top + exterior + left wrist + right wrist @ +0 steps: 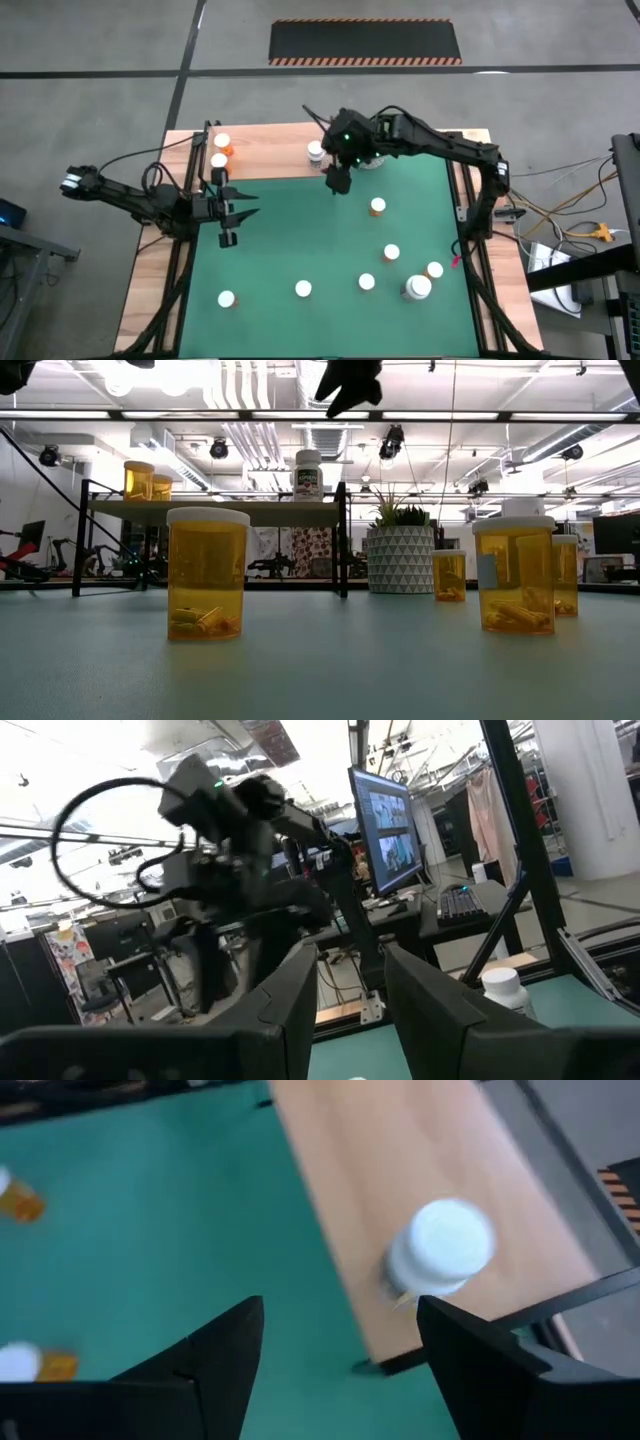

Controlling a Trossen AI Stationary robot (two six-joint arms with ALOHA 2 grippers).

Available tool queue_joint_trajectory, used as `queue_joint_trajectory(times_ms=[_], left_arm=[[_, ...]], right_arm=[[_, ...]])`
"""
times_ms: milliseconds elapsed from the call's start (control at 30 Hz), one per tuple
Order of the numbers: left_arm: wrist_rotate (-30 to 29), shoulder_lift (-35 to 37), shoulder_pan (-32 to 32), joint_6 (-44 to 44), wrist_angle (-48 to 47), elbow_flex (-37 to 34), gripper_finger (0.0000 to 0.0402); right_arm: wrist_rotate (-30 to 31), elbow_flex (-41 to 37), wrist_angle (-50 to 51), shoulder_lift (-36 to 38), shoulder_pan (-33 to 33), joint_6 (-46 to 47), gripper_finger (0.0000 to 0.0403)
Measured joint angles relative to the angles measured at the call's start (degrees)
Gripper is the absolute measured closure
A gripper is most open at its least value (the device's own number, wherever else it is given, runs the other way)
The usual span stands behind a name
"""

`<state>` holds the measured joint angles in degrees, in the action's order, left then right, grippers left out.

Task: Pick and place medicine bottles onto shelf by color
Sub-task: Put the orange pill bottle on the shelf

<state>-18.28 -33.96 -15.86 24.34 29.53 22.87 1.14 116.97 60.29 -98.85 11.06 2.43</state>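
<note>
Shelving, a light wooden board on black posts (270, 150), held two orange bottles (221, 143) and one white bottle (316, 151); seven white-capped bottles (378, 207) remained on the green mat (300, 235). Right gripper (337, 182) hovered open and empty beside the white bottle; left gripper (232, 212) waited open.

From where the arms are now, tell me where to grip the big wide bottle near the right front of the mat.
Grip the large bottle across its body just under the white cap, coming straight down with the right gripper. It stands upright; a smaller orange bottle stands close by, so probably set the jaws clear of that side.
</note>
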Motion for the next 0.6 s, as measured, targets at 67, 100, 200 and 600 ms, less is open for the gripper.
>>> queue_joint_trajectory(times_ms=[67,100,200,600], left_arm=[[0.0,-0.1,0.0,0.0,0.0,0.0,0.0298],[0.0,-0.2,0.0,0.0,-0.1,0.0,0.0298],[0.0,-0.5,0.0,-0.2,0.1,0.0,0.0298],[0.0,-1.3,0.0,-1.7,0.1,0.0,0.0298]], right_arm=[[0.2,-0.1,1.6,0.3,-1.9,0.0,0.0153],[0.2,-0.2,2.1,0.3,-2.9,0.0,0.0155],[0.3,-2.0,2.2,0.9,-6.2,-0.3,0.0158],[0.1,-22.0,-19.1,3.1,-19.4,-3.1,0.0158]])
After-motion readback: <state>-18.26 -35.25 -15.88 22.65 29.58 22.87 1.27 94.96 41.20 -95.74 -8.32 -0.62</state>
